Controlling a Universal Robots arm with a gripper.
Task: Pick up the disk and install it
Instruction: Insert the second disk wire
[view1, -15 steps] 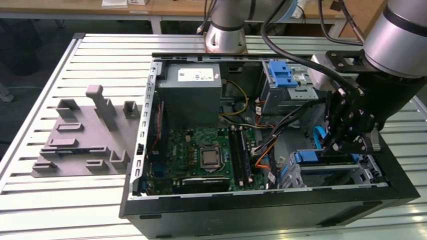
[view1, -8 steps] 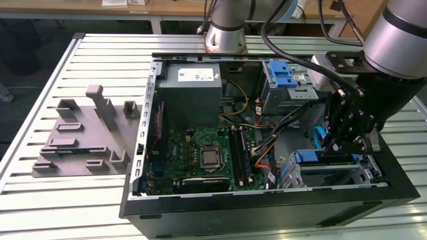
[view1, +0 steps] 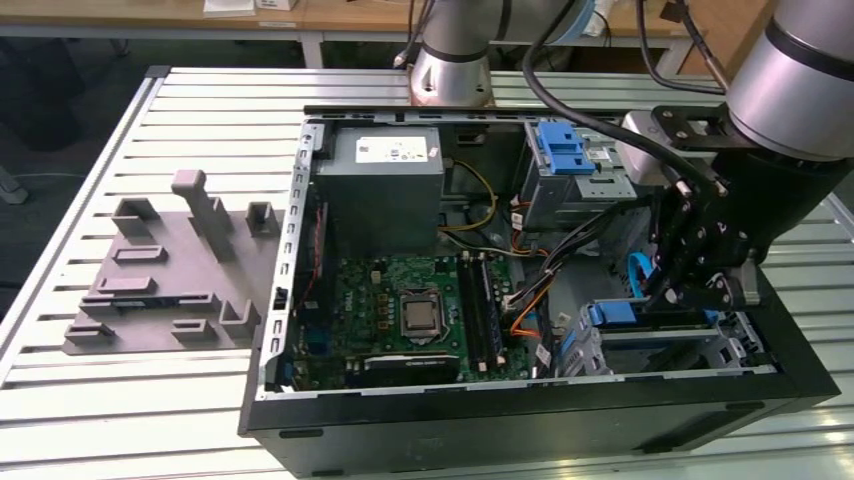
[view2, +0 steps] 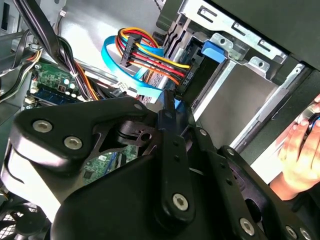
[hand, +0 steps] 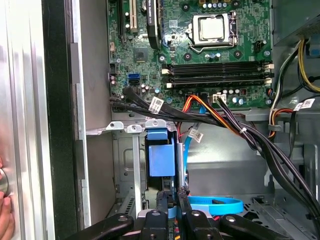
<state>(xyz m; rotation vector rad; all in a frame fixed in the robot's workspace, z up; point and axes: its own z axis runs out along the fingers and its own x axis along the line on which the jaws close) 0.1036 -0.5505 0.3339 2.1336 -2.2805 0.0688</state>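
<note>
reaching into the case (view1: 507, 415) at the lower right of the exterior view, the gripper (view1: 671, 298) sits over the drive bay. its fingers (hand: 183, 202) are nearly closed, pinching a thin blue edge of the disk (view1: 625, 314), which stands edge-on in the bay just beside the motherboard (view1: 400, 310).

Computer case (view1: 400, 425): motherboard (view1: 400, 305) at centre; power supply box (view1: 387, 190) at 12 o'clock; drive cage (view1: 574, 170) at 2; fixture tray (view1: 160, 270) outside at 9.
</note>
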